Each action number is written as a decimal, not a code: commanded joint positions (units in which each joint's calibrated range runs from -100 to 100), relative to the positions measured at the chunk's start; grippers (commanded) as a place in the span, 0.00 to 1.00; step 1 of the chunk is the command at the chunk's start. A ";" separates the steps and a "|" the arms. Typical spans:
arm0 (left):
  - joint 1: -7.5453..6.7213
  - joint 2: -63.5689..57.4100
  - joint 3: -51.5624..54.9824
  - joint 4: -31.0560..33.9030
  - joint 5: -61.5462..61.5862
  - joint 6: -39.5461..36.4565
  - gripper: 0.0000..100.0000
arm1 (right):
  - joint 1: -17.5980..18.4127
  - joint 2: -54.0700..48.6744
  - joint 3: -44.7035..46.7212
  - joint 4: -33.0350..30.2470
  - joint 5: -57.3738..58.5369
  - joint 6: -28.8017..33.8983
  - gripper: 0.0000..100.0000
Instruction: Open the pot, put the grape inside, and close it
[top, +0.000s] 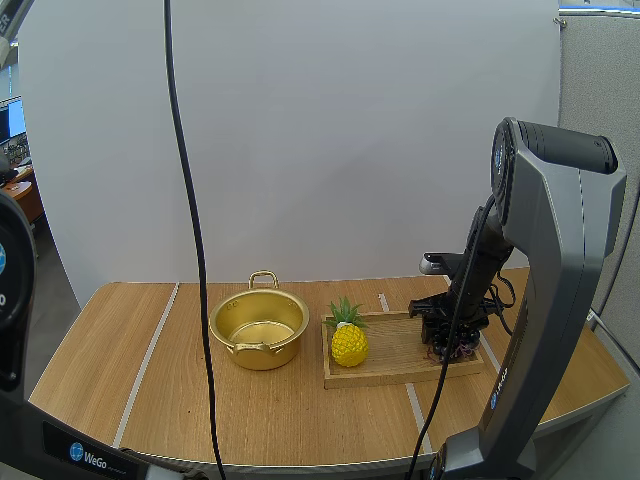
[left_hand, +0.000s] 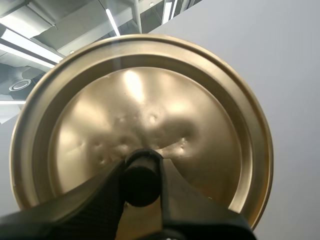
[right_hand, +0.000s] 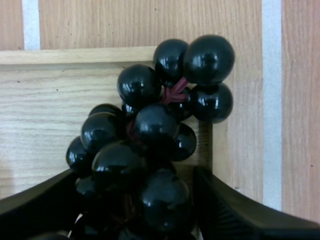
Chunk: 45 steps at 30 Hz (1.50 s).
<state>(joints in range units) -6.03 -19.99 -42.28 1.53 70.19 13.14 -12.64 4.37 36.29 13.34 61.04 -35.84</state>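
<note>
Dented gold lid (left_hand: 150, 100), knob (left_hand: 141, 180) clamped in left fingers (left_hand: 95, 200); glossy black grapes (right_hand: 150, 130) pinched by right fingers (right_hand: 225, 210).

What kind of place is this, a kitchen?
Probably a robot practice table, not a kitchen. A robot arm reaches over a wooden table, and the pot, grapes and pineapple look set out for it to handle.

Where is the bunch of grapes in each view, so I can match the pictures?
High view: the bunch of grapes lies at the right end of the wooden tray, under the right tool.
Right wrist view: the grapes sit between the right tool's fingers, over the tray's edge.
Left wrist view: the left tool holds the lid by its knob.
Shared landmark: the wooden tray.
</note>
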 joint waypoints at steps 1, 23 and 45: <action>-0.04 -0.26 -0.62 0.53 -2.06 -0.33 0.00 | 0.00 0.30 -0.07 0.06 -0.30 -0.27 1.00; -0.04 -0.26 -0.62 0.53 -2.06 -0.33 0.00 | 0.00 -0.48 -0.07 2.76 1.96 0.03 0.00; -0.04 -0.26 -0.62 0.53 -2.06 -0.33 0.00 | 0.00 -49.00 -0.17 16.87 5.21 0.03 0.00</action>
<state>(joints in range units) -6.03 -19.99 -42.28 1.53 70.19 13.14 -12.64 -31.76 36.29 29.17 66.84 -35.74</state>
